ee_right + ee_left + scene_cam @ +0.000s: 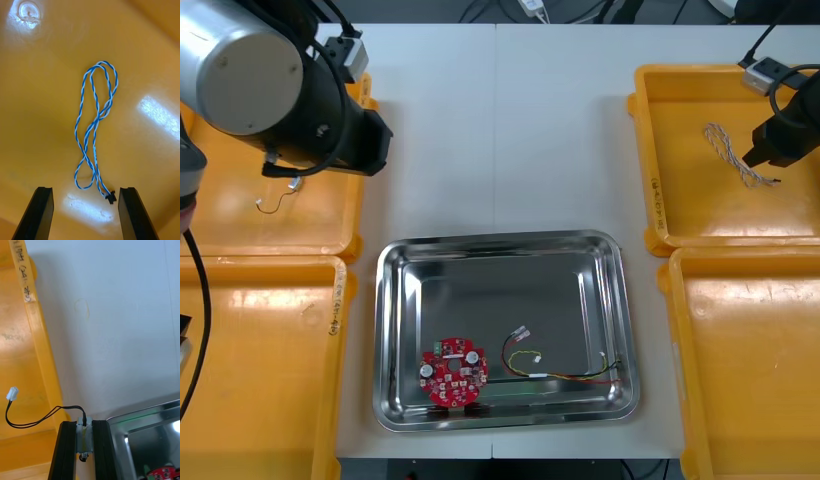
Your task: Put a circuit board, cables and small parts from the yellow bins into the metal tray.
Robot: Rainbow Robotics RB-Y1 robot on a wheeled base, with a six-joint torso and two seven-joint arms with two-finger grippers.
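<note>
L gripper (84,444) clenched on a small metal part (84,435), approx 10 o'clock from the tray (500,240), over the line where the far L bin (240,225) edge meets the table (500,130). Black cable (33,422) loops from the part out over the bin floor, white plug (12,393) at its end. Tray corner just beside the fingers.

R gripper (85,215) released, fingers wide apart, low over the far R bin (648,160), approx 2 o'clock from the tray. Twisted blue/white cable (95,123) flat on the bin floor, mid-bin, well off the walls. Its black plug (110,197) sits betw. the fingers, near one of them, not touching.

In tray: red board (452,372) at 7 o'clock, close to the near rim. Red/yellow cable (565,372) at 5 o'clock, along the same rim. Far half of tray floor bare and shiny. Wide bare table strip betw. the far bins, at 12 o'clock from the tray.
</note>
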